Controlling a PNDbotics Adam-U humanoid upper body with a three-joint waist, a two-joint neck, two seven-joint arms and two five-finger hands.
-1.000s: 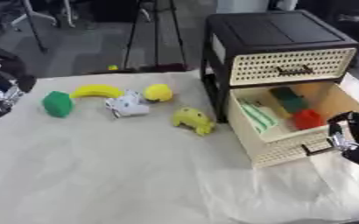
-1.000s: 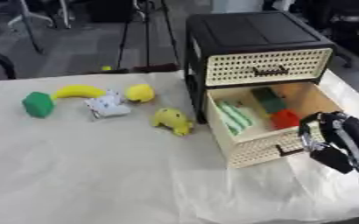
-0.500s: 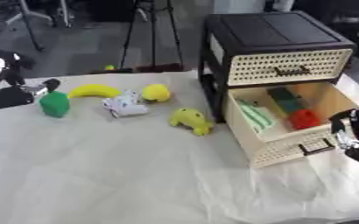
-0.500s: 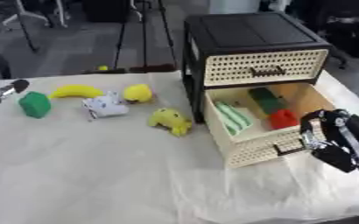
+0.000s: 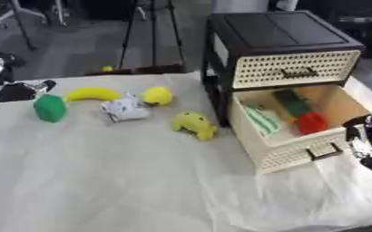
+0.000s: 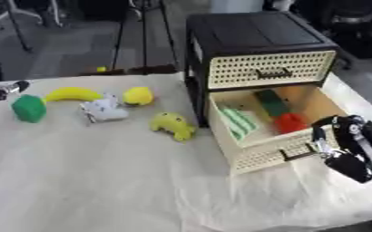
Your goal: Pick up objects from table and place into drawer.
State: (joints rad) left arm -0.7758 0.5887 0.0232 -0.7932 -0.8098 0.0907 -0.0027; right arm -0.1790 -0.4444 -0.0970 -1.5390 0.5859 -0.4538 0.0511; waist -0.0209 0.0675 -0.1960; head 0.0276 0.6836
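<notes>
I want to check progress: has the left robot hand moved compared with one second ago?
Yes. The left robot hand has come in from the left edge toward the green block.

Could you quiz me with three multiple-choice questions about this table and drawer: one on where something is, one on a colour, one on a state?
1. Where is the green block?
A. in the drawer
B. at the table's left end, near the left hand
C. on the cabinet

2. What colour is the blocky thing at the open drawer's right side?
A. red
B. blue
C. white

3. The lower drawer is:
A. shut
B. removed
C. pulled open

Answers: B, it sits by the banana; A, it shows red beside a green item; C, its inside is visible.
</notes>
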